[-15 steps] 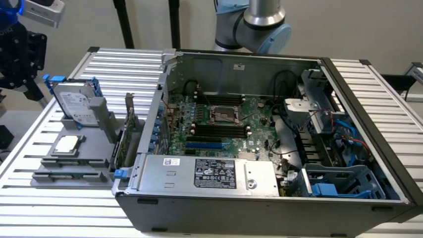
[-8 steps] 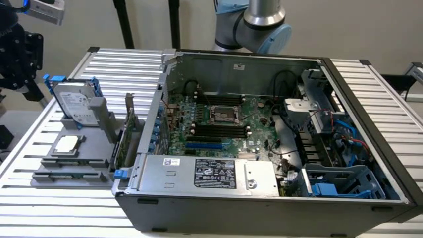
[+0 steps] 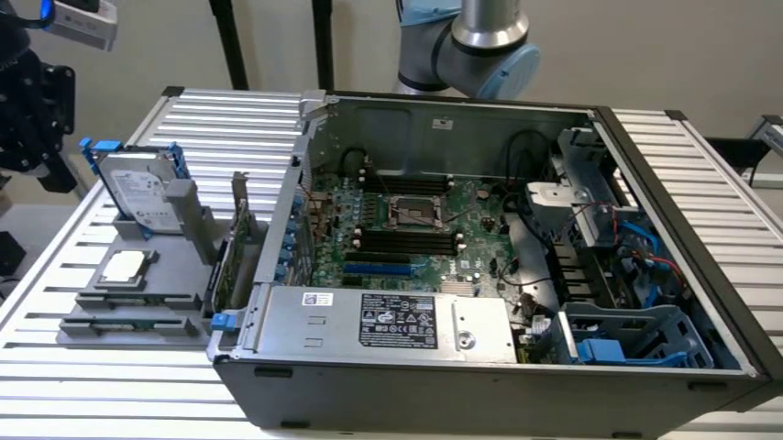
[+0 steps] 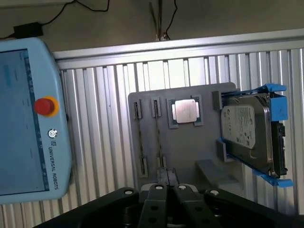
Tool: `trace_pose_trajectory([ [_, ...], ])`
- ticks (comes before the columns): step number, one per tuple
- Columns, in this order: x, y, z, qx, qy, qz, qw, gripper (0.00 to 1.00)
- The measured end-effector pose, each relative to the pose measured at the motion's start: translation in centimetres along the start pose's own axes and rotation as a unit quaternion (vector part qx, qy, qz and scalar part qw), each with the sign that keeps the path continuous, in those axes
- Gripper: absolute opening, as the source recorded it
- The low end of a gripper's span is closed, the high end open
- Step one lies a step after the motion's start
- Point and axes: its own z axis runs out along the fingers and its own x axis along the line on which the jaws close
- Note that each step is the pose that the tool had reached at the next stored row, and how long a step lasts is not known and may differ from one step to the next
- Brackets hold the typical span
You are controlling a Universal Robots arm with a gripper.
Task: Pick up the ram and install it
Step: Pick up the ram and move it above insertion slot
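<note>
Clenched tight, fingertips pressed together with nothing between them, the hand hangs above the grey holder, over the holder's edge near one end of the ram. The ram stands on its long edge in a slot of the holder, a thin dark line between two end brackets, not gripped. A second slot runs parallel just beside it, on the side away from the processor chip; that slot holds another ram stick. The chip lies flat in a square recess of the holder on the ram's other side. Past the chip, a silver hard drive in a blue frame leans at the holder's end. The holder rests on the ribbed metal bench. The open computer case stands just beside the holder, to the exterior view's right, and a green expansion card stands upright at the holder's edge facing the case. A teach pendant with a red button sits off the holder's side opposite the hard drive
</note>
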Motion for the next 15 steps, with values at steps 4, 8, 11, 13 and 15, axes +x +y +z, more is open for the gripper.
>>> trace_pose_trajectory([
  [4,0.3,-0.22,0.04,-0.0035,0.0004,0.0,1.0,0.11],
  [8,0.6,-0.35,0.16,-0.0047,0.0005,0.0,1.0,0.11],
  [11,0.9,-0.43,0.25,-0.005,0.0005,0.0,1.0,0.12],
  [13,1.0,-0.49,0.3,-0.0052,0.0005,0.0,1.0,0.24],
  [15,1.2,-0.57,0.37,-0.0056,0.0005,0.0,1.0,0.3],
])
